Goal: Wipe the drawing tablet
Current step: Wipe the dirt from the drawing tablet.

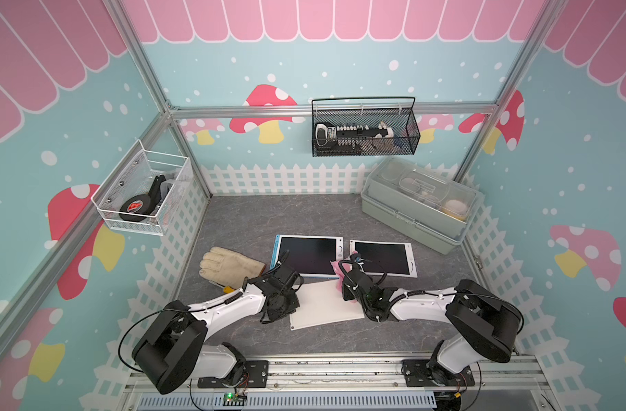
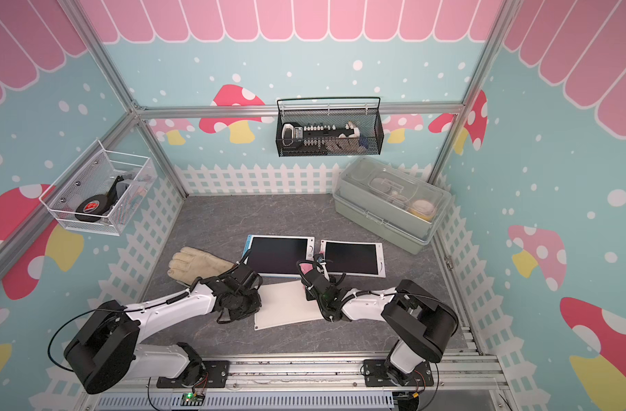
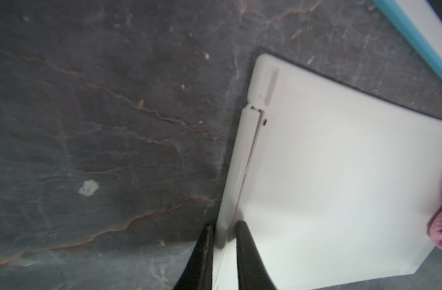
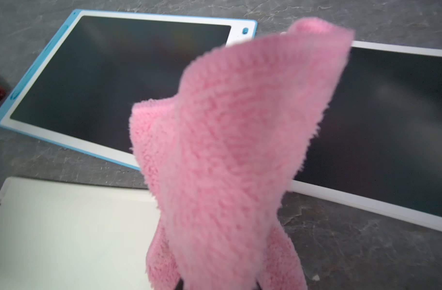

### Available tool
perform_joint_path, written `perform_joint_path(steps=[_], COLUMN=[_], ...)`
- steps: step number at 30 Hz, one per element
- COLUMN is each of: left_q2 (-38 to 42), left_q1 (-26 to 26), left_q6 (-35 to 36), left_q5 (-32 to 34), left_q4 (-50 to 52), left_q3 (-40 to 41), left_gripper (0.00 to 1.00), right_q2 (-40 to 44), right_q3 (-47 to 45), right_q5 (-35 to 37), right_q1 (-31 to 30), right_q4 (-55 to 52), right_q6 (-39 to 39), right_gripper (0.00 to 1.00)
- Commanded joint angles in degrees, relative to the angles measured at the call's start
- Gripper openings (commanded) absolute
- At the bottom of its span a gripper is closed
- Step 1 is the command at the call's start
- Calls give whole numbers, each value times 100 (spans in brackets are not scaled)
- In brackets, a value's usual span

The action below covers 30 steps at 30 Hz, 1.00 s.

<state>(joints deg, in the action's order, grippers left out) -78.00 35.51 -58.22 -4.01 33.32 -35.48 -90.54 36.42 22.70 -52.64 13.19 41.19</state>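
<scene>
Three drawing tablets lie on the grey table. A blue-edged tablet (image 1: 308,254) (image 4: 101,75) and a white-framed tablet (image 1: 384,258) (image 4: 390,125) show dark screens. In front of them, a plain white tablet (image 1: 322,306) (image 3: 340,175) lies with no screen showing. My left gripper (image 3: 225,226) (image 1: 292,284) is shut on the narrow strip along this tablet's left edge, one finger on each side. My right gripper (image 1: 341,281) is shut on a fluffy pink cloth (image 4: 227,150) (image 1: 335,267), held just above the white tablet's far right corner. The cloth hides its fingers.
A cream work glove (image 1: 229,265) lies left of the tablets. A grey-green lidded box (image 1: 418,206) stands at the back right. A black wire basket (image 1: 364,128) hangs on the back wall and a white wire basket (image 1: 144,192) on the left wall.
</scene>
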Motion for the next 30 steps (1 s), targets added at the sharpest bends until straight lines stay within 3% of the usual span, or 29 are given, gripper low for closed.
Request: perform_joint_path(steps=[1, 5, 8, 13, 16, 20, 24, 27, 30], left_q2=[-486, -498, -446, -437, -421, -427, -517, -550, -552], left_q1=[45, 44, 49, 50, 47, 49, 47, 47, 50], left_q6=[-146, -120, -111, -123, -128, -120, -111, -101, -93], left_q5=[23, 25, 58, 63, 67, 43, 23, 25, 32], left_q4=[132, 122, 127, 129, 118, 98, 70, 78, 74], left_q3=[489, 473, 480, 506, 525, 499, 460, 454, 454], left_gripper=[18, 17, 17, 17, 16, 16, 16, 15, 15], right_q2=[-426, -1216, -1268, -499, 275, 395, -482, -713, -256], right_q3=[464, 1253, 1182, 142, -363, -265, 543, 709, 206], right_q5=[-325, -827, -709, -713, -568, -925, -1205, -1204, -1004], right_q1=[-342, -655, -598, 172, 430, 80, -621, -677, -360], right_q4=[-52, 268, 378, 63, -369, -401, -114, -29, -305], right_q6=[-254, 189, 584, 688, 320, 21, 379, 842, 948], right_gripper=[0, 0, 0, 0, 0, 0, 0, 0, 0])
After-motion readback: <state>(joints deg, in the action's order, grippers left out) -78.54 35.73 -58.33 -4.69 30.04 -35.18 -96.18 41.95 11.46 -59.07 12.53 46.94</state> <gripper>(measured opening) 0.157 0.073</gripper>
